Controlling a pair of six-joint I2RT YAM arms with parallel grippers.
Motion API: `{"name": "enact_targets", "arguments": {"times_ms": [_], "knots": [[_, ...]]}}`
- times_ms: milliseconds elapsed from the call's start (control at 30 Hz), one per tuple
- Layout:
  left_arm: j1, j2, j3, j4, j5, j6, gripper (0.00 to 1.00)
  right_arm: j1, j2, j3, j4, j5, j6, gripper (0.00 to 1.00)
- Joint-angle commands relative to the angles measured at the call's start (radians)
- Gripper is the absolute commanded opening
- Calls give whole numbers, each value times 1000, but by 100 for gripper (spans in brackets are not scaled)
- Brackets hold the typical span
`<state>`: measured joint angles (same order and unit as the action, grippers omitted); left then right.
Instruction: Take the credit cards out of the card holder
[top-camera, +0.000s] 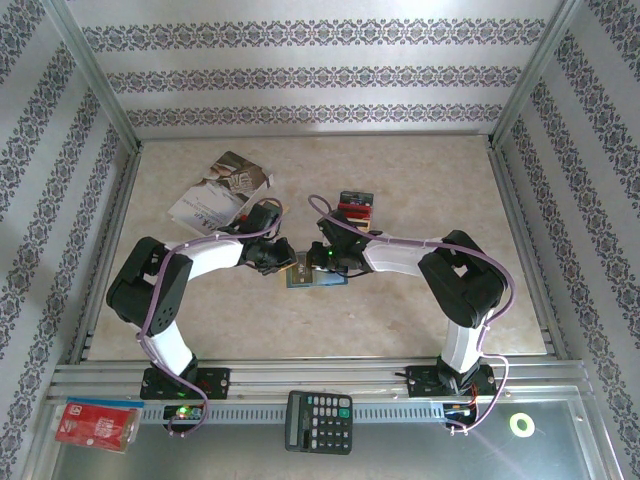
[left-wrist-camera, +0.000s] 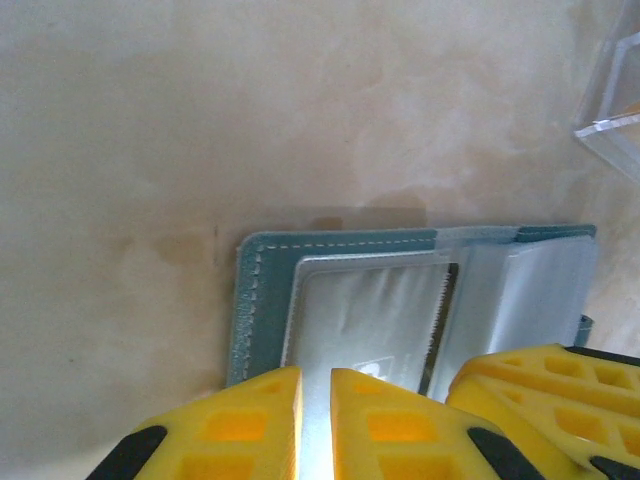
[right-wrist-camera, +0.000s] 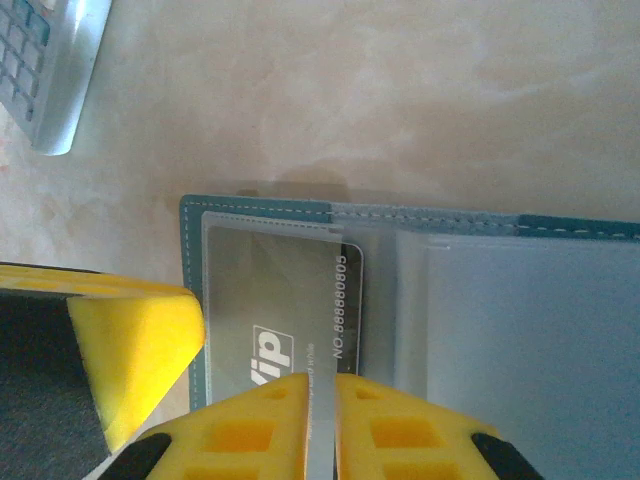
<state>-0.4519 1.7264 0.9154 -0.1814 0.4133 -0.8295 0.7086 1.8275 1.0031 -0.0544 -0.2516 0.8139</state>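
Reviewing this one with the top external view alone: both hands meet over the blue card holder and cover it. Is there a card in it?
Observer: Yes. From the right wrist, a black card printed VIP lies inside a clear sleeve of the card holder.
Operator: What is the right hand doing?
Observer: The right hand is part open at that sleeve's near edge. Whether the card itself is between the fingers, I cannot tell.
Operator: And the left one?
Observer: The left hand is closing on a clear sleeve edge of the holder, close beside the right hand.
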Motion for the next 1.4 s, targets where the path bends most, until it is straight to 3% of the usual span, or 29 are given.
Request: {"name": "enact_targets", "arguments": {"times_ms": [0, 500, 1133, 1367], "knots": [[-13, 20, 14, -47, -18, 19, 14, -15, 13, -30, 38, 5, 29, 16], [-13, 39, 7, -63, -35, 24, 11, -48, 32, -82, 162, -98, 88, 14], [-13, 42, 24, -71, -30, 36, 9, -56, -65, -153, 249, -47, 70, 14], [-13, 43, 30, -73, -28, 38, 9, -54, -16, -128, 260, -127, 78, 15]]}}
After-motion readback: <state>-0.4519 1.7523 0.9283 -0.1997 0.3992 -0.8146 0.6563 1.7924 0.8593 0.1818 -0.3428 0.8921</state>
